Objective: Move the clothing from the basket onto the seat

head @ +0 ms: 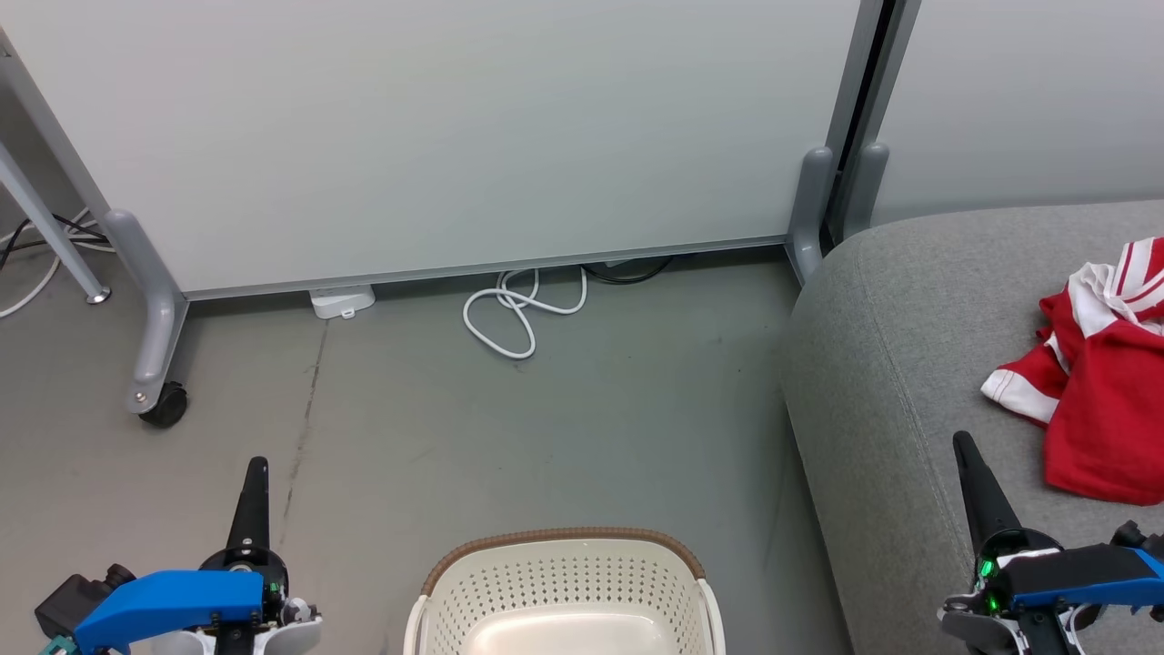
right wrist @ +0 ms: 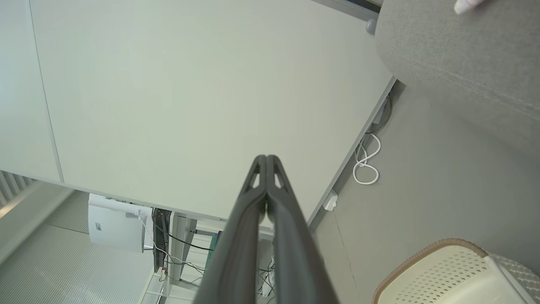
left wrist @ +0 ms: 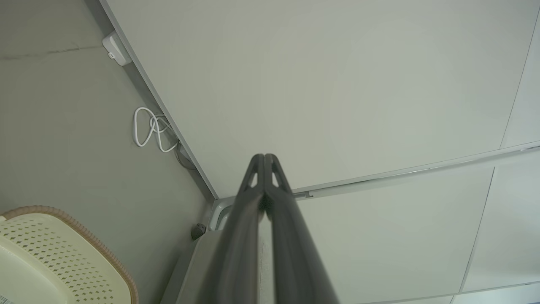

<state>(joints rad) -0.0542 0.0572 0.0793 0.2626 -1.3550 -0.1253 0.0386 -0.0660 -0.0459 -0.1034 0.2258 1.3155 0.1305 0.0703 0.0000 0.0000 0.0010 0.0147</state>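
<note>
Red clothing with white bands [head: 1105, 373] lies bunched on the grey seat [head: 918, 364] at the right of the head view. The cream perforated basket [head: 564, 591] with its brown rim stands on the floor at the bottom centre; the part of its inside that I see holds no garment. It also appears as the basket [left wrist: 55, 257] in the left wrist view and the basket [right wrist: 447, 274] in the right wrist view. My left gripper [head: 257, 466] is shut and empty, left of the basket. My right gripper [head: 961, 443] is shut and empty, over the seat's front, left of the clothing.
A pale partition on grey feet with a black castor [head: 166, 405] runs across the back. A white cable loop [head: 514, 314] and a white adapter [head: 342, 300] lie on the grey floor at its base. More cables sit at far left.
</note>
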